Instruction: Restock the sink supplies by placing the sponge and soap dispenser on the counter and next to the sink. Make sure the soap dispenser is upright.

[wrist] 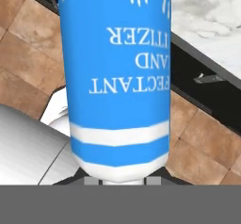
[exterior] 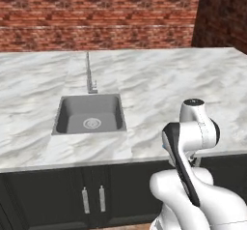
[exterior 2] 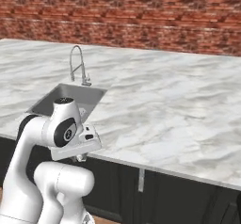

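**A:** What do we have in the hand right now?

**B:** We have the soap dispenser (wrist: 117, 77). In the hand view its blue body with white bands and white lettering extends from between our fingertips, and the lettering reads upside down there. Our gripper (wrist: 123, 180) is clamped on its top end; the tips themselves are mostly hidden under the bottle.

**A:** And where is that against the sink?

**B:** We see the sink (exterior: 89, 114) set into the counter (exterior: 159, 89), with the tap (exterior: 89, 74) at its back edge. Our arm is folded low in front of the counter edge, to the right of the sink in the left base view. In the hand view, brown floor tiles and a dark cabinet front lie behind the bottle, with a strip of marble at the upper right.

**A:** Is the bottle touching the counter?

**B:** No, we hold it off the counter.
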Controlling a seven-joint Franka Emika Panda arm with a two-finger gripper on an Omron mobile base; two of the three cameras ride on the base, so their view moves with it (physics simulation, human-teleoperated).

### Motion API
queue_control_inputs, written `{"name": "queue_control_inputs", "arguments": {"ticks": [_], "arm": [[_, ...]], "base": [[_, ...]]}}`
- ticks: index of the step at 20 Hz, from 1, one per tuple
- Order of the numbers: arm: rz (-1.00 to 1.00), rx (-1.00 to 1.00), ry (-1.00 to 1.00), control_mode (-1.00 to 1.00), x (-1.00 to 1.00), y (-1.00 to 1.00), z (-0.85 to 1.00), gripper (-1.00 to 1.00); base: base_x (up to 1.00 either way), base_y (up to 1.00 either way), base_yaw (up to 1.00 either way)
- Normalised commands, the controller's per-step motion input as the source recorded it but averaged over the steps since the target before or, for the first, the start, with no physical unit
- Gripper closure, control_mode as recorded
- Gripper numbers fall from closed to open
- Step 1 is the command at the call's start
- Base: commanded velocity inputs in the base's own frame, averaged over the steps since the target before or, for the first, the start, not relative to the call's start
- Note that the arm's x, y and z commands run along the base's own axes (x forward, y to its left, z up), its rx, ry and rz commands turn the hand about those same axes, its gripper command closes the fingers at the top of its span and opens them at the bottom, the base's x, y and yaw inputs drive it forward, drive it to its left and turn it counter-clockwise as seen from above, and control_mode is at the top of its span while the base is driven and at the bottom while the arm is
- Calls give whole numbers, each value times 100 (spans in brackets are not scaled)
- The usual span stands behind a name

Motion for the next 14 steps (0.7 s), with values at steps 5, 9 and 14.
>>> {"name": "queue_control_inputs", "arguments": {"ticks": [5,9,14], "arm": [[0,0,0,100,0,0,0,100],[-1,0,0,-100,11,0,7,100],[1,0,10,-100,86,-19,37,100]], "base": [[33,79,-14],[29,19,-10],[0,0,0]]}}
